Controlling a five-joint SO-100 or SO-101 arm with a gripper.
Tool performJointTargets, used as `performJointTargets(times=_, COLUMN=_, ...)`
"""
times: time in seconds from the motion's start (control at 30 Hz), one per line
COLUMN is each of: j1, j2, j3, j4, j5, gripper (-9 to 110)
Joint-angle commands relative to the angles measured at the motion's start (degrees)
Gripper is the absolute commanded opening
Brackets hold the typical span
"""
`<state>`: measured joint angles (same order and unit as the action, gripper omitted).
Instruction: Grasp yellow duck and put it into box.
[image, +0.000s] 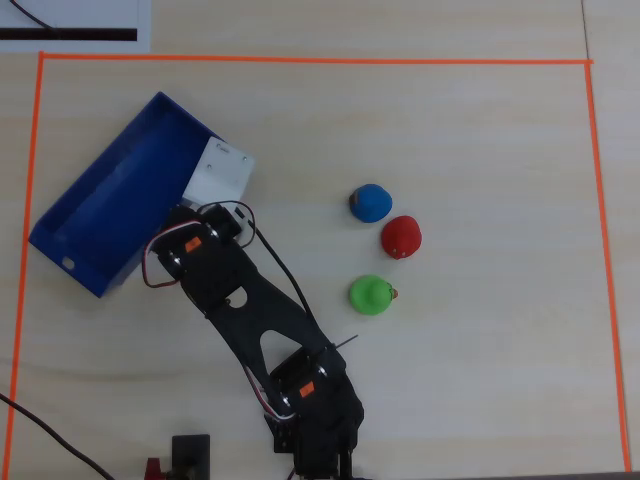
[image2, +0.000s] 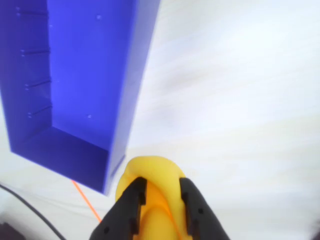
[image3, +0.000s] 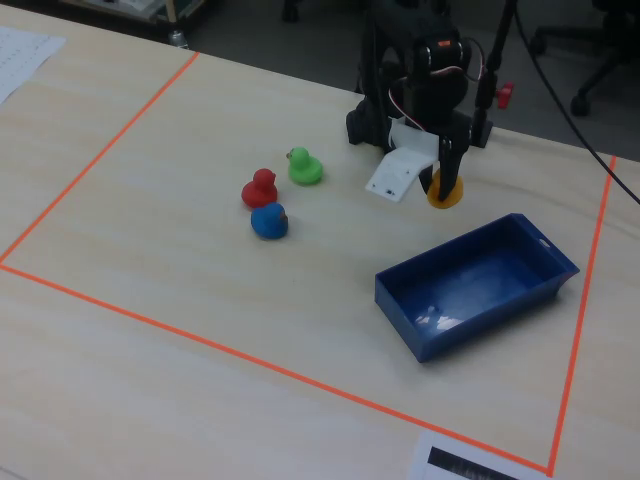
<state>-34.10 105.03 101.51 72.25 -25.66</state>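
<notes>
My gripper (image2: 162, 184) is shut on the yellow duck (image2: 150, 170), with one black finger on each side of it. In the fixed view the gripper (image3: 447, 172) holds the duck (image3: 444, 193) just above the table, close behind the far long wall of the blue box (image3: 400, 295). In the wrist view the open, empty box (image2: 132, 90) lies to the left of the duck, which is outside it beside its wall. In the overhead view the box (image: 60, 250) lies at the left, and the arm's white wrist mount (image: 220, 172) hides the duck.
A blue duck (image: 371, 202), a red duck (image: 402, 237) and a green duck (image: 370, 295) stand together right of the arm. Orange tape (image: 300, 59) frames the work area. The arm's base (image: 315, 420) is at the bottom edge, with cables nearby.
</notes>
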Motion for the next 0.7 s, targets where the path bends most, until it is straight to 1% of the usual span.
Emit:
performJointTargets(times=0.0, j1=-2.29, j2=-6.24, j3=-9.23, j4=-2.20, j5=0.62, gripper=0)
performJointTargets(times=0.27, j1=-7.65, j2=-20.21, j3=-19.95, j4=-6.86, j5=1.05, gripper=0)
performJointTargets(times=0.4, j1=-9.93, j2=-23.99, j3=-26.28, j4=-5.89, j5=2.29, gripper=0)
performJointTargets(times=0.53, j1=-9.93, j2=-27.33, j3=-31.64, j4=-4.57, j5=2.11, gripper=1)
performJointTargets(times=0.6, j1=-9.67, j2=-29.00, j3=-33.75, j4=-3.52, j5=1.23, gripper=15)
performJointTargets(times=0.67, j1=-9.58, j2=-30.76, j3=-35.86, j4=-2.02, j5=0.44, gripper=22)
